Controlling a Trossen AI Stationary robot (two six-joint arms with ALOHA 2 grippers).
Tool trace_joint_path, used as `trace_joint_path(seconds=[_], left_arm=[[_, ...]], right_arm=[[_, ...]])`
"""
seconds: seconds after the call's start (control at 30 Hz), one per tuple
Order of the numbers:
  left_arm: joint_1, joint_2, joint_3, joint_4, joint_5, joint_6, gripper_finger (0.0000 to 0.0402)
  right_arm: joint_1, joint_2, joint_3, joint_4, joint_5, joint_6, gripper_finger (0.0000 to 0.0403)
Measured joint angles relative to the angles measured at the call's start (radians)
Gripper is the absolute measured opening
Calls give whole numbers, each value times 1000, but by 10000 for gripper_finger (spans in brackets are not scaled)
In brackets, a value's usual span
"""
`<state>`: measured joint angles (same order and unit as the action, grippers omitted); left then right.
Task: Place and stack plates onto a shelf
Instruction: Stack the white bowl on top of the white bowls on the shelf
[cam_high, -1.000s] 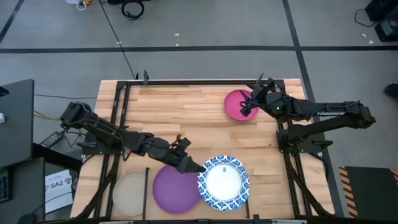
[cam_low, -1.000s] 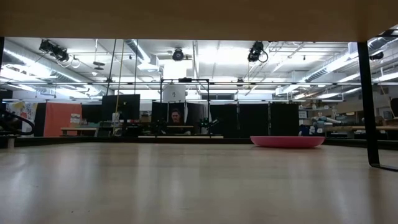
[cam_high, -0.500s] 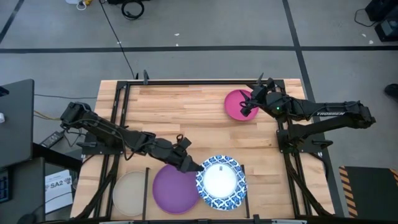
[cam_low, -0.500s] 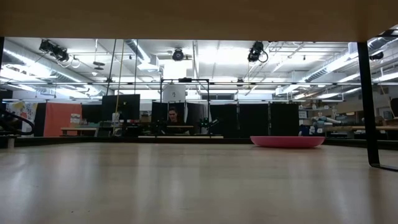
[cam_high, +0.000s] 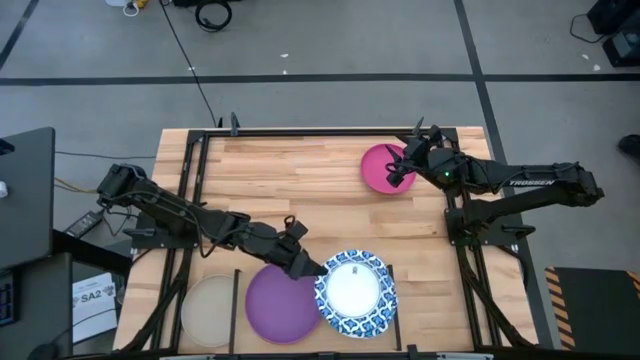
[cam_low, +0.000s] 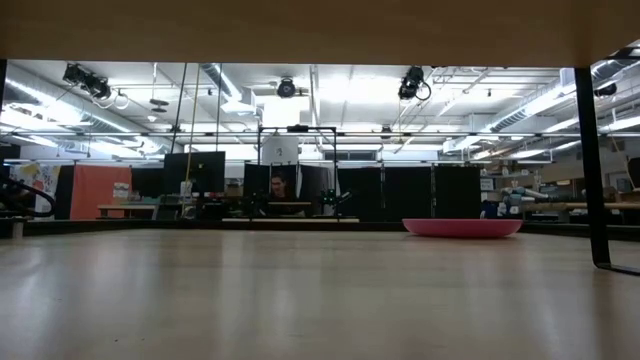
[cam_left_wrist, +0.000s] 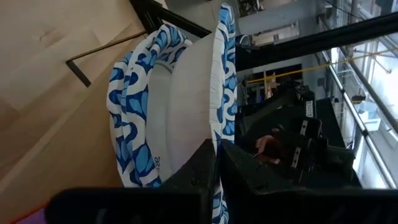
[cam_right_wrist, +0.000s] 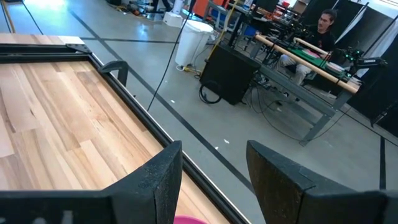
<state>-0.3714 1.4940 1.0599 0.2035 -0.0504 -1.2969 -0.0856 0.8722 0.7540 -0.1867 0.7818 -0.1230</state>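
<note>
Status: two places side by side on the raised shelf (cam_high: 290, 190) are filled: purple plate on the left, blue-rimmed plates (cam_high: 357, 291) on the right; the pale beige plate is outside the shelf's left edge. My left wrist view shows two blue-rimmed plates there, the upper one tilted up off the lower, so that stack isn't settled. My left gripper (cam_high: 316, 269) is at the left rim of that stack, fingers pinched thin on the upper plate's edge; I judge this as mid-placement, release pending. The magenta plate (cam_high: 386, 168) sits flat at the far right of the table, not yet on the shelf. My right gripper (cam_high: 398, 168) hovers over its right edge, fingers spread, holding nothing. Remaining, I'd say: drop the blue plate flat, then move the magenta one.
</note>
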Motion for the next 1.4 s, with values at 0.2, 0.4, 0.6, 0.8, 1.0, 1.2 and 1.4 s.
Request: trace_joint_path(seconds=[0.2, 0.4, 0.6, 0.8, 1.0, 1.2, 1.4], left_arm=[[0, 0, 0, 1, 0, 53, 29], [0, 0, 0, 1, 2, 106, 30], [0, -1, 0, 1, 2, 183, 44], [0, -2, 0, 1, 2, 230, 86], [2, -2, 0, 0, -25, 269, 113], [11, -2, 0, 1, -11, 270, 114], [10, -2, 0, -47, -8, 262, 98]], right_arm=[[0, 0, 0, 0, 0, 0, 185], [0, 0, 0, 0, 0, 0, 185], [0, 0, 0, 0, 0, 0, 185], [0, 0, 0, 0, 0, 0, 185], [0, 0, 0, 0, 0, 0, 185], [0, 0, 0, 0, 0, 0, 185], [0, 0, 0, 0, 0, 0, 185]])
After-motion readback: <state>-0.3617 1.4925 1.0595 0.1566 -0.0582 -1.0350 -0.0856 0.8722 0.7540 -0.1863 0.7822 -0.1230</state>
